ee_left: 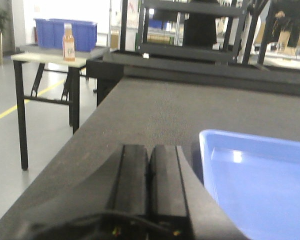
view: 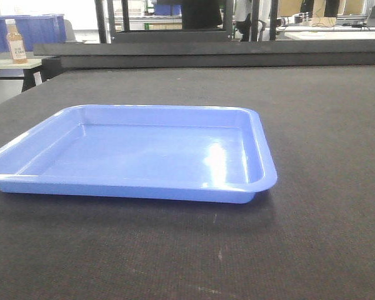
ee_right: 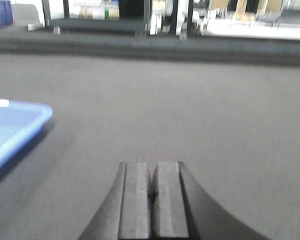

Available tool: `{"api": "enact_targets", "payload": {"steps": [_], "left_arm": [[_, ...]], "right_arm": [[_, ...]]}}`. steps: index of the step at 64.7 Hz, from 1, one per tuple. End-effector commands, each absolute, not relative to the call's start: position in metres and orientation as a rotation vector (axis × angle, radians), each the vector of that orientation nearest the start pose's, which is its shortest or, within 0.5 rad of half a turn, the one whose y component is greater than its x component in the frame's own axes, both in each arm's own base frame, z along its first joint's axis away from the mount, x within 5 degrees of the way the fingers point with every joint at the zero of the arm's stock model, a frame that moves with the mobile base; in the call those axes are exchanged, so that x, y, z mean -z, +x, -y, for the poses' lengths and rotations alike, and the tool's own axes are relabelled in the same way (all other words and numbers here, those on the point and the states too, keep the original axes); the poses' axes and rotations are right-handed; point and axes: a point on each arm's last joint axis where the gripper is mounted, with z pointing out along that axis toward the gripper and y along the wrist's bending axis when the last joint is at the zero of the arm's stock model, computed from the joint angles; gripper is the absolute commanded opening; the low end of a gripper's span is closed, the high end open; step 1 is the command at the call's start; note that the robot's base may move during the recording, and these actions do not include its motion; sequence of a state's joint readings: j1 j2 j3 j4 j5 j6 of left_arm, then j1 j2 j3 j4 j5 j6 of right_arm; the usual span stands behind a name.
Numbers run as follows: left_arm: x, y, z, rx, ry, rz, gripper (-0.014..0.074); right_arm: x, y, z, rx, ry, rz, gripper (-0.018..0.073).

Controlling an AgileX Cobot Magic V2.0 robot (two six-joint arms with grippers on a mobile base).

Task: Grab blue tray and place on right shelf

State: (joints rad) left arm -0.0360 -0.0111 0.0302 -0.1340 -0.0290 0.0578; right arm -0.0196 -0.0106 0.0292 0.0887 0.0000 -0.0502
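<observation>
The blue tray [view: 144, 153] lies flat and empty on the dark fabric-topped table [view: 325, 125], left of centre in the front view. In the left wrist view my left gripper [ee_left: 149, 149] is shut with nothing in it, low over the table just left of the blue tray's [ee_left: 260, 185] near-left corner and apart from it. Over in the right wrist view my right gripper [ee_right: 151, 166] is also shut and empty, out to the right of the blue tray's corner [ee_right: 15, 125] with a stretch of bare table between them. The right shelf is out of view.
An orange bottle [view: 15, 41] stands on a small side table [ee_left: 50, 56] beyond the table's left edge [ee_left: 97, 125], with a deep dark-blue bin on a separate surface behind it. Dark metal racks [ee_left: 190, 30] and a raised black ledge [view: 206, 55] run along the far side.
</observation>
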Motion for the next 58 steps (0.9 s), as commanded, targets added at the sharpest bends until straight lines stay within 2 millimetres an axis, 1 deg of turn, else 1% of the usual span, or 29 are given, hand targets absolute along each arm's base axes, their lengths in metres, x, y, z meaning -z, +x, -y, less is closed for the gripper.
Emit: {"api": "enact_targets", "payload": {"steps": [1, 3, 8, 13, 17, 19, 22, 24, 26, 28, 32, 35, 36, 39, 41, 44, 46, 48, 52, 58], "left_arm": [[-0.228, 0.052, 0.001, 0.095, -0.039, -1.342, -0.0048], [-0.236, 0.050, 0.001, 0.098, -0.036, -1.332, -0.0048], [-0.269, 0.041, 0.002, 0.094, -0.007, -1.323, -0.0048], [-0.308, 0.031, 0.003, 0.089, 0.023, -1.370, -0.0048], [-0.334, 0.026, 0.004, 0.095, 0.037, -1.442, -0.0048], [-0.342, 0.027, 0.005, 0.097, 0.043, -1.484, -0.0048], [-0.357, 0.030, 0.006, 0.103, 0.052, -1.556, -0.0047], [-0.364, 0.033, 0.007, 0.109, 0.054, -1.590, -0.0044], [-0.371, 0.038, 0.008, 0.120, 0.056, -1.628, -0.0032], [-0.375, 0.042, 0.008, 0.127, 0.057, -1.658, -0.0006], [-0.384, 0.054, 0.010, 0.148, 0.053, -1.697, 0.0072], [-0.386, 0.065, 0.011, 0.162, 0.049, -1.733, 0.0156], [-0.387, 0.068, 0.011, 0.165, 0.047, -1.735, 0.0197], [-0.388, 0.079, 0.012, 0.170, 0.045, -1.758, 0.0293], [-0.388, 0.084, 0.013, 0.186, 0.046, -1.759, 0.0343], [-0.388, 0.091, 0.016, 0.200, 0.061, -1.769, 0.0426], [-0.386, 0.096, 0.018, 0.208, 0.080, -1.788, 0.0458], [-0.385, 0.102, 0.021, 0.223, 0.100, -1.816, 0.0475], [-0.383, 0.113, 0.026, 0.246, 0.135, -1.875, 0.0475], [-0.381, 0.133, 0.037, 0.280, 0.198, -1.962, 0.0475]], "right_arm": [[-0.236, 0.049, 0.002, -0.010, 0.055, -1.257, 0.0060], [-0.247, 0.046, 0.002, -0.012, 0.055, -1.226, 0.0060], [-0.275, 0.037, 0.002, -0.018, 0.048, -1.207, 0.0060], [-0.307, 0.029, 0.000, -0.027, 0.036, -1.262, 0.0060], [-0.329, 0.027, -0.001, -0.033, 0.029, -1.317, 0.0060], [-0.338, 0.029, -0.001, -0.034, 0.027, -1.343, 0.0069], [-0.350, 0.033, -0.002, -0.036, 0.024, -1.380, 0.0117], [-0.355, 0.037, -0.002, -0.037, 0.024, -1.395, 0.0155], [-0.361, 0.042, -0.001, -0.037, 0.025, -1.412, 0.0216], [-0.364, 0.047, -0.001, -0.037, 0.025, -1.426, 0.0274], [-0.368, 0.061, -0.001, -0.037, 0.027, -1.465, 0.0430], [-0.368, 0.072, -0.001, -0.038, 0.028, -1.494, 0.0524], [-0.368, 0.076, -0.001, -0.040, 0.027, -1.509, 0.0558], [-0.368, 0.085, -0.002, -0.055, 0.014, -1.532, 0.0620], [-0.367, 0.092, -0.004, -0.068, 0.002, -1.553, 0.0642], [-0.369, 0.100, -0.008, -0.100, -0.026, -1.580, 0.0636], [-0.371, 0.106, -0.012, -0.132, -0.047, -1.596, 0.0630], [-0.374, 0.114, -0.018, -0.180, -0.072, -1.613, 0.0629], [-0.380, 0.125, -0.029, -0.257, -0.117, -1.645, 0.0629], [-0.388, 0.145, -0.055, -0.386, -0.216, -1.743, 0.0629]]}}
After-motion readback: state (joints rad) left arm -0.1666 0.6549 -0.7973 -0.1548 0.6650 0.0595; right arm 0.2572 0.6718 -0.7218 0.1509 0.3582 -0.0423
